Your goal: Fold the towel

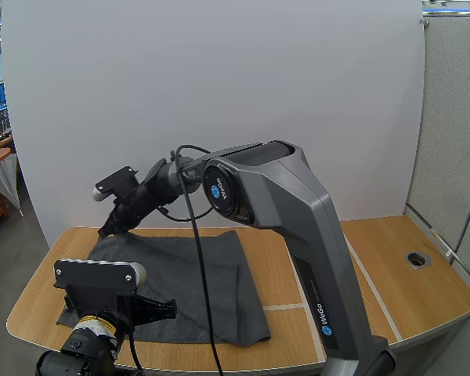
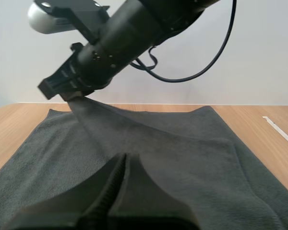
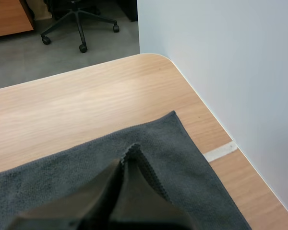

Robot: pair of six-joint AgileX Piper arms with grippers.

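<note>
A dark grey towel [image 1: 211, 282] lies folded over on itself on the wooden table [image 1: 392, 266]. My right gripper [image 1: 110, 229] reaches across to the towel's far left and is shut on a corner of its top layer. In the right wrist view the stitched hem sticks out from the right gripper [image 3: 129, 155], over the towel [image 3: 182, 158]. From the left wrist view the right gripper [image 2: 74, 96] holds that corner raised, and a ridge of towel [image 2: 192, 158] runs down from it. My left gripper [image 1: 153, 308] hovers low over the towel's near left part, its fingers [image 2: 110, 191] together as one wedge with no cloth seen between them.
The table's rounded left corner [image 3: 149, 60] lies just beyond the held towel corner, with a white wall panel [image 1: 219, 94] along the back edge. A round cable hole [image 1: 417, 258] sits at the far right. A pale seam [image 1: 376, 298] crosses the bare wood right of the towel.
</note>
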